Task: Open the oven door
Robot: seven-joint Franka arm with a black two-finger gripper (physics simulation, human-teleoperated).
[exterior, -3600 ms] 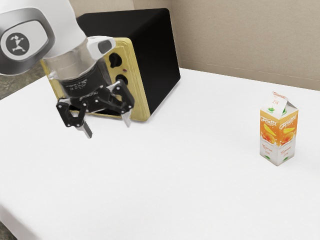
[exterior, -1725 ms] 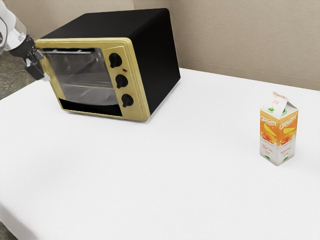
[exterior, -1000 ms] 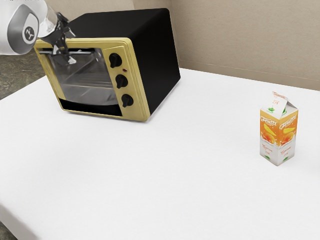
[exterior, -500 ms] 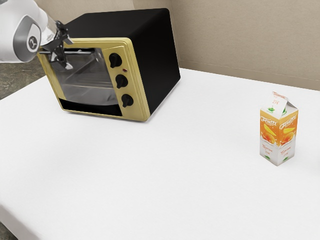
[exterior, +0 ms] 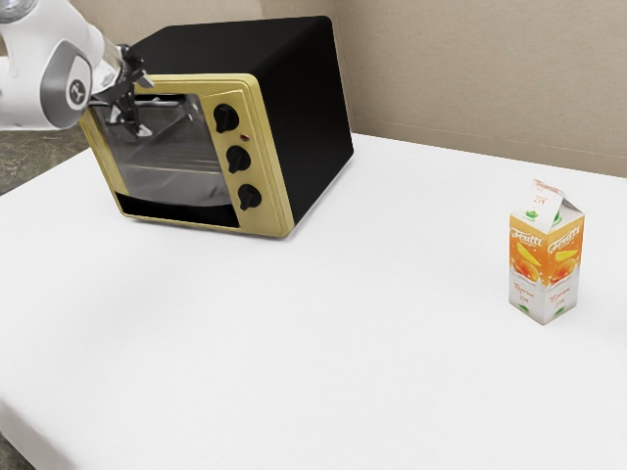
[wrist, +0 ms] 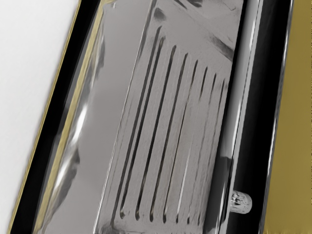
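- The oven (exterior: pixel 304 98) stands on the white table (exterior: pixel 343 343), toward the exterior view's upper left, and its door (exterior: pixel 171 162) looks shut in the gold front frame.
- Through the door's glass we see the inside, where a grey slotted panel (wrist: pixel 165 136) shows in the wrist view; we make out no food in there.
- The juice carton (exterior: pixel 544 255) stands upright on the table, well apart from the oven, toward the exterior view's right; its peaked top and printed walls hide what it holds.
- The door faces the exterior camera, angled somewhat toward that view's left. Its long axis runs across the oven's front, in line with the bar handle (exterior: pixel 167 102) along its upper edge.
- Three dark knobs (exterior: pixel 238 159) sit in a column beside the door, on the exterior view's right of it.
- Our gripper (exterior: pixel 144 106) is at the handle's end toward the exterior view's left, its two fingers spread wide, one above the other in that view. We cannot tell whether either one touches the bar.
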